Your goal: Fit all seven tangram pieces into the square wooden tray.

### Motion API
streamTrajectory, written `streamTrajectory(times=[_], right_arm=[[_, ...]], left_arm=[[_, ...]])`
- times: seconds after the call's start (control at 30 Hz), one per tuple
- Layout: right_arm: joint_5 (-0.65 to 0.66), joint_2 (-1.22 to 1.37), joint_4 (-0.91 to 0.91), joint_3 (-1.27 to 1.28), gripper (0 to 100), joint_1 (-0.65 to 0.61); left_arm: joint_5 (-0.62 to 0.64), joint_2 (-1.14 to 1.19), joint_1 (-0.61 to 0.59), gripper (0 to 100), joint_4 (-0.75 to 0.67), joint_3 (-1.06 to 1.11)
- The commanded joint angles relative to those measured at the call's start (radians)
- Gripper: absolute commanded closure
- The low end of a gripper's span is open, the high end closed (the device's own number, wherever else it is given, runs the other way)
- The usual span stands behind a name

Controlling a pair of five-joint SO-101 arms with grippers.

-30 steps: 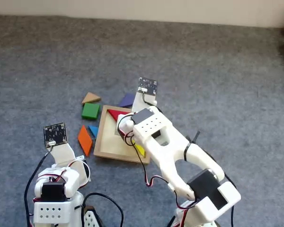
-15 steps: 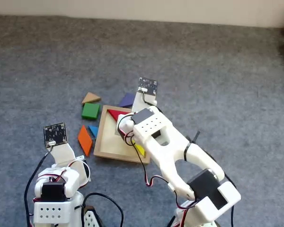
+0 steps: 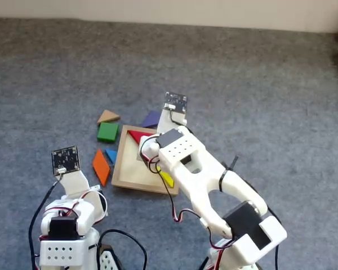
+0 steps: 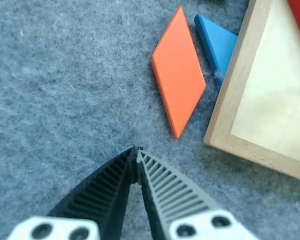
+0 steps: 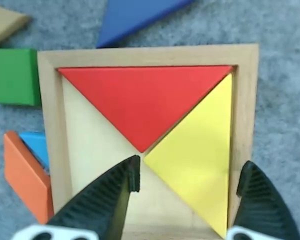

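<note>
In the middle of the grey counter, from the high view, the square wooden tray [image 3: 129,169] holds two of the seven pieces, so I judge the task under a third done. The red triangle [image 3: 136,136] lies along its far edge, and the yellow triangle [image 3: 167,179] peeps from under the right arm at its right edge. Five lie outside:
- the dark blue triangle [image 3: 152,118] beyond the far edge
- the tan triangle [image 3: 107,116] and green square [image 3: 107,131] off the far left corner
- the orange parallelogram [image 3: 101,166] and light blue triangle [image 3: 111,155] beside the left edge

In the left wrist view, the left pincer [image 4: 136,152] hangs pressed together and empty over bare counter, near the parallelogram's tip.

In the right wrist view, the right pincer [image 5: 190,175] is spread and empty above the tray. Red and yellow lie flat, meeting along a slanted seam, and the other half of the pale floor is bare.
</note>
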Motion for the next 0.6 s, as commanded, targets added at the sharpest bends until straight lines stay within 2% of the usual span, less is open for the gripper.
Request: streamTrajectory(times=[0.0, 0.2, 0.4, 0.57], right_arm=[[0.043, -0.070, -0.021, -0.002, 70.6, -0.008], [0.074, -0.070, -0.019, -0.002, 70.8, 0.001], [0.083, -0.071, -0.019, -0.010, 86.5, 0.002], [0.166, -0.073, -0.019, -0.010, 90.6, 0.010]], left_arm=[[-0.005, -0.051, -0.012, 99, 0.006, 0.021], [-0.005, -0.051, -0.012, 99, 0.006, 0.021], [-0.005, -0.051, -0.012, 99, 0.006, 0.021], [-0.005, -0.051, -0.012, 99, 0.006, 0.021]])
